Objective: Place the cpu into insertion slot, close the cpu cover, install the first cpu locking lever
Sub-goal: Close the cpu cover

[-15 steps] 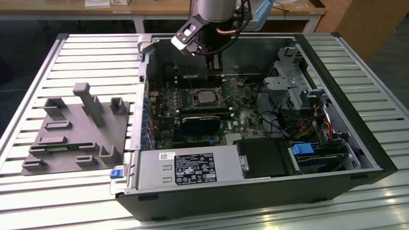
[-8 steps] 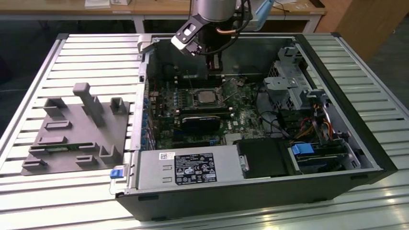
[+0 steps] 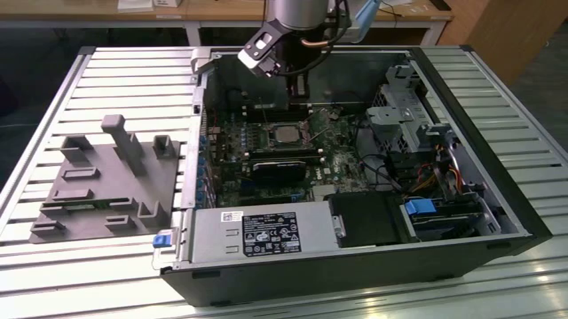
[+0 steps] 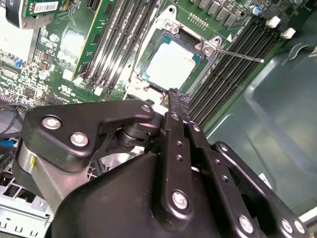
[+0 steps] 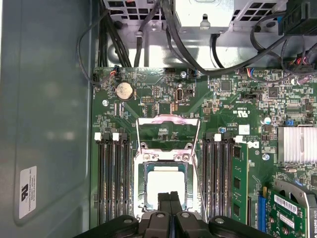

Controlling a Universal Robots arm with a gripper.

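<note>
cpu [image 5: 166, 190] sits flat in the socket in the middle of the green motherboard [image 5: 148, 84], inside the open black computer case [image 3: 355, 269]. It is square, with a dull silver top that glares pale in both wrist views [image 4: 171, 64]. cpu cover [image 5: 168, 120] is a thin silvery frame with a square window, swung open and back off the socket so the board shows through the window. A thin wire locking lever [image 4: 237, 53] sticks out from the socket corner, unlatched. Gripper [image 5: 170, 196] hangs right over the cpu's near edge with its black fingers [image 5: 164, 203] pressed together and nothing between them; I cannot tell if the tips touch the chip. Black memory slots [image 5: 113, 173] run on both sides of the socket. A round silver coin cell [image 5: 124, 90] and a finned metal heatsink [image 5: 297, 144] also sit on the board. The case also holds a grey power supply [image 3: 213, 232] along its near side, carrying a black-and-white label [image 3: 271, 234] with print too small to read. A white sticker [image 5: 27, 191] is on the case wall, unreadable. The case lies on a slatted metal surface [image 3: 116, 73]. A grey moulded fixture [image 3: 106, 186] with posts and pockets is at the exterior view's left.
</note>
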